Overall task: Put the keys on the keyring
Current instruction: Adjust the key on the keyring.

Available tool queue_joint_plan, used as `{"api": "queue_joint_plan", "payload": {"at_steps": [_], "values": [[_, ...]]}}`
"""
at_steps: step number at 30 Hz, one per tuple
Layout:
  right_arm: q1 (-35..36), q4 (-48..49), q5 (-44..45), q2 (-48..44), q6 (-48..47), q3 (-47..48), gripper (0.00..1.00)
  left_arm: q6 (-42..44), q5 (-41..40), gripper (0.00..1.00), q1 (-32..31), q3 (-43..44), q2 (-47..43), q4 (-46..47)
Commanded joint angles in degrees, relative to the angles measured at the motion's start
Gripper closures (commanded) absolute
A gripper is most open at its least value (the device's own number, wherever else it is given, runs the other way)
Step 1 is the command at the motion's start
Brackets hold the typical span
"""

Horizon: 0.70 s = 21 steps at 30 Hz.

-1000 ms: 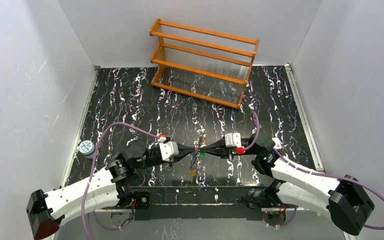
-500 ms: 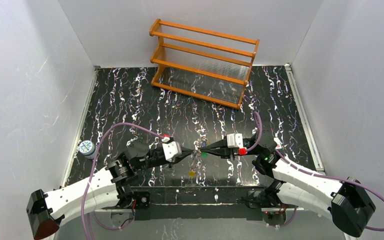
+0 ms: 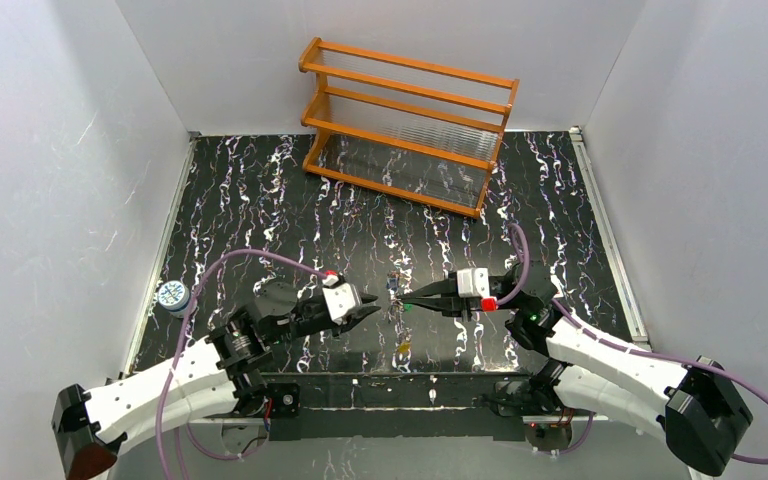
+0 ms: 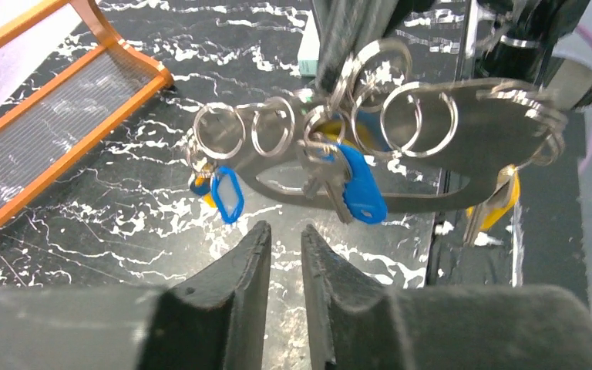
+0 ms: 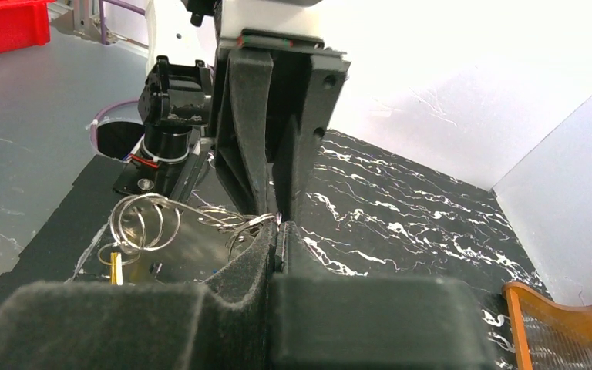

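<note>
The left gripper (image 3: 371, 309) has let go and moved down slightly, its jaws slightly parted and empty. The right gripper (image 3: 407, 297), clenched, alone holds the keyring (image 4: 478, 131) aloft, with a blue key (image 4: 357, 190) already threaded on it.

There is one flat silver oval keyring (image 4: 432, 166) and at least five thin wire split rings (image 4: 418, 116). More than two keys can be counted, with blue and yellow heads. There is also one blue plastic tag (image 4: 227, 196), one orange wooden rack (image 3: 405, 125) and one round blue-and-white disc (image 3: 171, 294).

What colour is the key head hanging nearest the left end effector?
Blue key head; best in left wrist view.
</note>
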Motion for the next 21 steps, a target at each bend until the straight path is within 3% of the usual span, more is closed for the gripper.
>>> {"api": "queue_joint_plan", "payload": {"at_steps": [1, 3, 9, 16, 21], "values": [[0.3, 0.9, -2.3, 0.1, -2.8, 3.2, 0.99, 1.3, -1.9, 0.74, -0.2, 4.1, -2.8, -1.3], [0.3, -4.7, -3.6, 0.4, -6.4, 4.2, 0.99, 1.7, -2.2, 0.68, -0.3, 4.9, -3.5, -1.2], [0.3, -18.0, 0.3, 3.4, -15.8, 6.0, 0.99, 2.2, -4.5, 0.65, -0.3, 5.4, -4.2, -1.6], [1.2, -8.5, 7.7, 11.5, -14.3, -0.4, 0.99, -0.5, -8.3, 0.62, -0.2, 2.2, -3.8, 0.6], [11.8, -13.2, 18.5, 17.9, -22.2, -1.9, 0.99, -2.3, -9.5, 0.61, -0.2, -0.4, -2.9, 2.7]]}}
